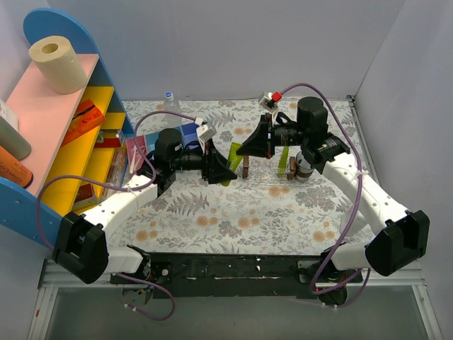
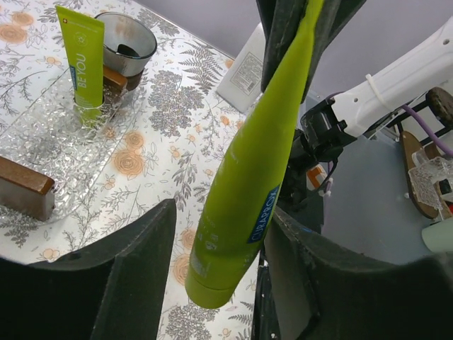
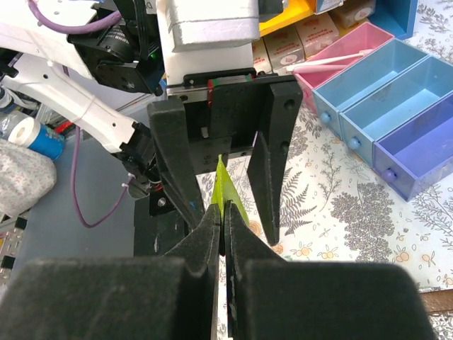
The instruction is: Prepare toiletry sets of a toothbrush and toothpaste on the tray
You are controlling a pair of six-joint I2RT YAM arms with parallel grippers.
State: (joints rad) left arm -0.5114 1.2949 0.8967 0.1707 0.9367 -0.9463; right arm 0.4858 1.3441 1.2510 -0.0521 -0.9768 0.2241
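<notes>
The right fingers (image 3: 202,244) pinch together; left fingers (image 3: 172,159) stand apart.

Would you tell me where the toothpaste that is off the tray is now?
In the top view the toothpaste hangs mid-table by the tray's left end, flat end pinched in the right claw, body between the left claw's open fingers.

White arms (image 1: 127,202), black joints (image 1: 400,241) — purple cables (image 1: 40,202).

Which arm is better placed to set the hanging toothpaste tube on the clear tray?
Probably the right arm. The right tool is shut on the flat end of the toothpaste tube, and the tray lies on that arm's side. The left tool merely brackets the tube, jaws open.
</notes>
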